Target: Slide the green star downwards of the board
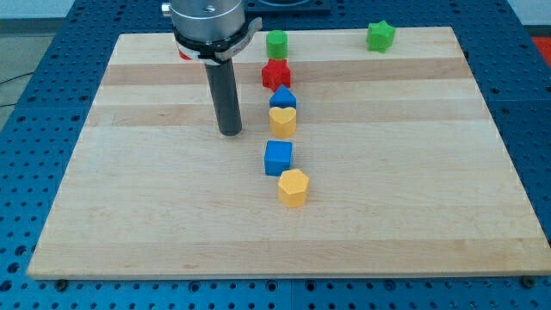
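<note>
I count eight blocks: two green, two blue, two yellow, two red. The green star [380, 35] sits near the board's [129, 215] top right edge. My tip [230, 132] rests left of the yellow heart [282, 120]; it carries no fingers.

Green cylinder [276, 44], red star [276, 75], blue blocks, yellow heart [282, 120], yellow hexagon [293, 188].
</note>
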You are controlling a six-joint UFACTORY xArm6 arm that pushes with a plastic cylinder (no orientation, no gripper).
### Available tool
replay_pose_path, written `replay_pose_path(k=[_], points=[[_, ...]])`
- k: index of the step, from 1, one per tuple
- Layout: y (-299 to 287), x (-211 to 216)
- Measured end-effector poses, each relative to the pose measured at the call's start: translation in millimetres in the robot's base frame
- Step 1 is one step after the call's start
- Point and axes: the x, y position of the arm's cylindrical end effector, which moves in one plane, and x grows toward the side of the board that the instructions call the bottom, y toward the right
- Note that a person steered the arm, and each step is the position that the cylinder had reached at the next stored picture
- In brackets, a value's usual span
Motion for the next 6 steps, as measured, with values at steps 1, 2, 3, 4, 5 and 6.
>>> replay_pose_path(k=[1,2,3,4,5,6], points=[[-32,-12],[-103,-74],[-135,-144],[-137,-195],[-124,-225],[-90,-223]])
